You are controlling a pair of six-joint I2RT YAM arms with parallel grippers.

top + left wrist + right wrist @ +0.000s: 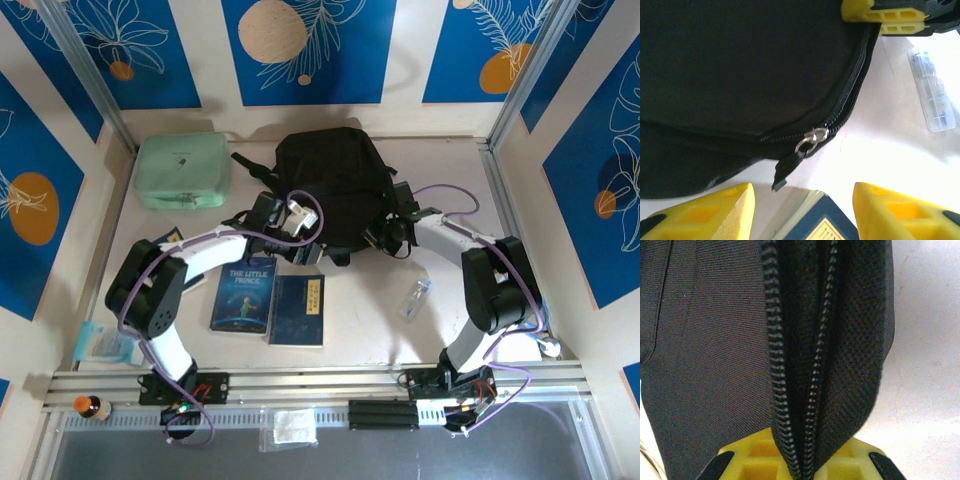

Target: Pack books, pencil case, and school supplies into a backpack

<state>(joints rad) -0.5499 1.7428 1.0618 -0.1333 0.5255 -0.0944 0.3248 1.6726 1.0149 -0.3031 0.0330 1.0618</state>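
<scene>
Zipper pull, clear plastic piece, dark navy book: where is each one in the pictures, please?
zipper pull [812,138]: left wrist view, on its metal ring.
clear plastic piece [932,92]: left wrist view, on its middle.
dark navy book [298,310]: top external view, on the cover's middle.

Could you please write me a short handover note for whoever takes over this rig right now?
Grippers: the left gripper is open, just short of the zipper pull, holding nothing. The right gripper is shut on the backpack at its zipper edge.
On the table, outside the backpack: blue book, navy book, clear plastic piece, mint green case.
Done: nothing packed. The zip teeth are parted by the right gripper; how far, I cannot tell.
Left: finish opening, then load everything.
</scene>
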